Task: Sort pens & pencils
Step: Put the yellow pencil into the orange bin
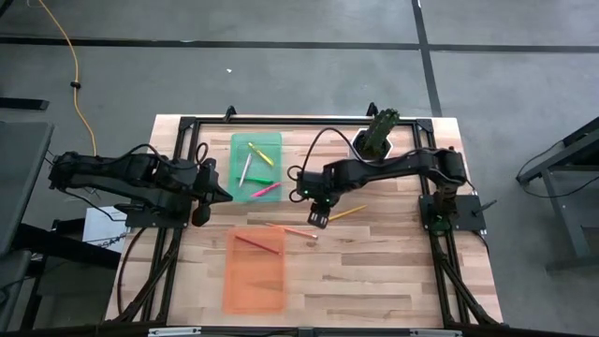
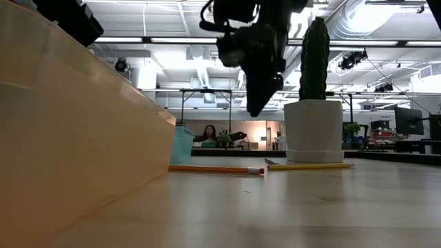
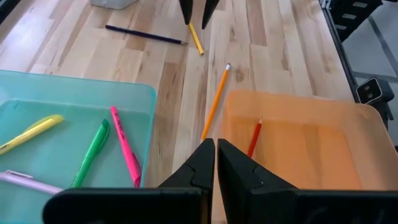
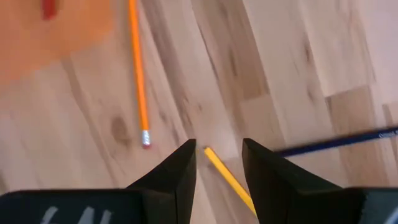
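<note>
1. Right gripper [image 4: 217,158] hangs open above the wood table [image 1: 393,271], the yellow pencil [image 4: 229,176] just below its fingertips.
2. Left gripper [image 3: 215,152] is clenched, empty, between the green tray [image 3: 74,99] and the orange tray [image 3: 323,124].
3. Behind it: a potted cactus [image 2: 315,103].

Pale, smooth wood-plank table [image 1: 393,271]

Wooden table [image 1: 374,271]: green tray [image 1: 255,167], orange tray [image 1: 255,271], cactus pot [image 1: 371,142], loose pencils [image 1: 346,213].

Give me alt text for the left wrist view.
The shut left gripper hangs between a teal tray holding four pens and an orange tray holding a red pencil. Beyond lie orange, yellow and dark pencils.
</note>
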Robot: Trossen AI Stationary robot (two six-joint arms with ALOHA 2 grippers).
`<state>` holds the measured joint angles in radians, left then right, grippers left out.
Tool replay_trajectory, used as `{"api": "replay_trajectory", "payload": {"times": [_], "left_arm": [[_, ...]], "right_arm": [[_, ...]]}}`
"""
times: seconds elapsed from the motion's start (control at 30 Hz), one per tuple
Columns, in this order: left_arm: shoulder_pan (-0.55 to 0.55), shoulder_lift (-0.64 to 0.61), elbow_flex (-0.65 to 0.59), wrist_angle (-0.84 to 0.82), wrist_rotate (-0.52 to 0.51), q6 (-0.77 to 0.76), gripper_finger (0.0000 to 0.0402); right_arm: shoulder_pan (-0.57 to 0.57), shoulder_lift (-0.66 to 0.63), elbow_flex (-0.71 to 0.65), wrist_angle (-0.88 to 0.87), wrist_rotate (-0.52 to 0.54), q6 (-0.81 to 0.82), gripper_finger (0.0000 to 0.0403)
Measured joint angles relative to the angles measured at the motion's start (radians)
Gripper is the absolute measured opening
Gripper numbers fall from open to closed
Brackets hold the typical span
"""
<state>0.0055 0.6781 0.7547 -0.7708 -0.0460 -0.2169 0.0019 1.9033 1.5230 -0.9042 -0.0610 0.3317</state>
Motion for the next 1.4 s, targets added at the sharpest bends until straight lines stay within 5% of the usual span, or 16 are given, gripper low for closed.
{"api": "replay_trajectory", "payload": {"times": [1.1,1.4], "left_arm": [[0.000,0.000,0.000,-0.026,0.000,-0.016,0.0008],[0.000,0.000,0.000,-0.025,-0.004,-0.016,0.0008]], "right_arm": [[-0.035,0.030,-0.001,-0.153,-0.050,-0.240,0.0122],[-0.019,-0.015,-0.208,-0.055,-0.080,-0.206,0.0122]]}}
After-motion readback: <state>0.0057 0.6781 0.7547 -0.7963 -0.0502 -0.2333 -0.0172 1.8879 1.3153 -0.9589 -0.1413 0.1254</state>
